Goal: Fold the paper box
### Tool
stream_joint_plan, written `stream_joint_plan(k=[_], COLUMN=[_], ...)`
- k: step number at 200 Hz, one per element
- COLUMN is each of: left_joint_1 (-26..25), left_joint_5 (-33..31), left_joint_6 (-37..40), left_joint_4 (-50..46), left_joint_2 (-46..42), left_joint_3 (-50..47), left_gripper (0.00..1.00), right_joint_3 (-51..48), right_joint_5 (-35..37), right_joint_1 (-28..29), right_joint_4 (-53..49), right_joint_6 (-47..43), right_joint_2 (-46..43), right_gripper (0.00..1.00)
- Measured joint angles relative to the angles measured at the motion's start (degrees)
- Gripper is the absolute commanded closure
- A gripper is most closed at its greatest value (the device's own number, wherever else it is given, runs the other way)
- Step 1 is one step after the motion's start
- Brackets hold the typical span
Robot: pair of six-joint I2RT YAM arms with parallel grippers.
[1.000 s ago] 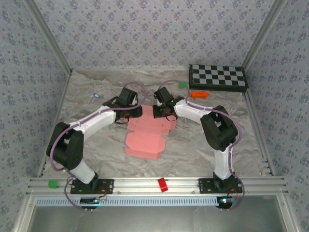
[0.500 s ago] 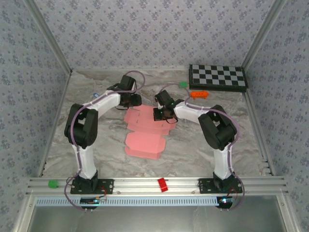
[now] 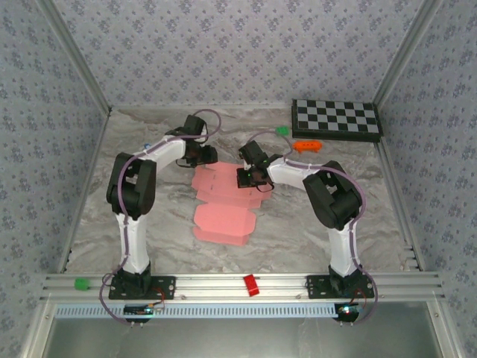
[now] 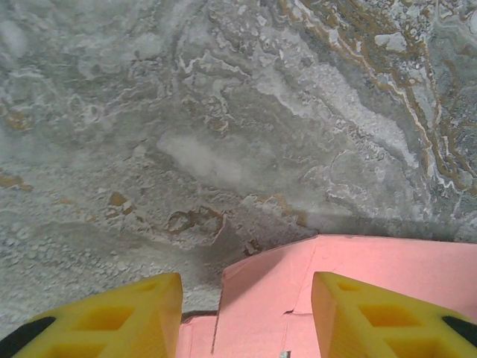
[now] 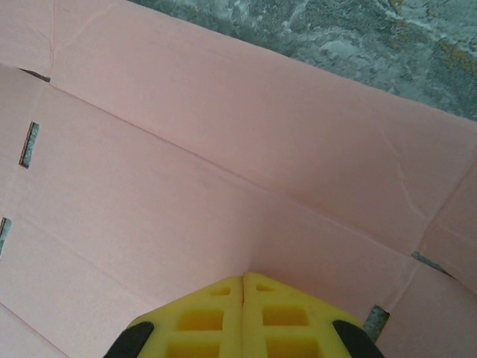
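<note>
Paper box (image 3: 223,205): mid-tabletop (image 3: 313,231), lying mostly flat.
Left pincer (image 4: 246,298): spread, has drawn back to the sheet's far-left corner (nothing between its pads).
Right pincer (image 5: 244,287): pressed together, stays on the panel.
Meaning: far flaps probably still unfolded.

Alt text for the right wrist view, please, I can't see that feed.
The right gripper, its yellow fingers shut together, sits over the flat pink paper box, an unfolded sheet with creases and small slots. Grey marbled table shows at the top right.
</note>
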Motion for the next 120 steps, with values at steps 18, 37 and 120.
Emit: stream_joint_plan(k=[18,37,120], left_joint_1=[0.0,0.26,0.46], left_joint_5=[0.42,1.11,5.2], left_joint_6=[0.63,0.98,3.21], left_joint_4=[-0.72,-1.33,-2.8], left_joint_2=[0.94,1.42,1.49], left_joint_3=[0.98,1.86,3.15], left_gripper=[0.53,0.55,0.56], right_joint_3=[0.0,0.0,0.26], right_joint_5=[-0.11,-0.17,-0.42], right_joint_1=[0.0,0.0,-0.04], right_joint_4=[0.0,0.02,0.0], right_joint_6=[0.02,0.02,0.07], right_joint_2=[0.02,0.04,0.24], right_gripper=[1.0,1.0,1.0])
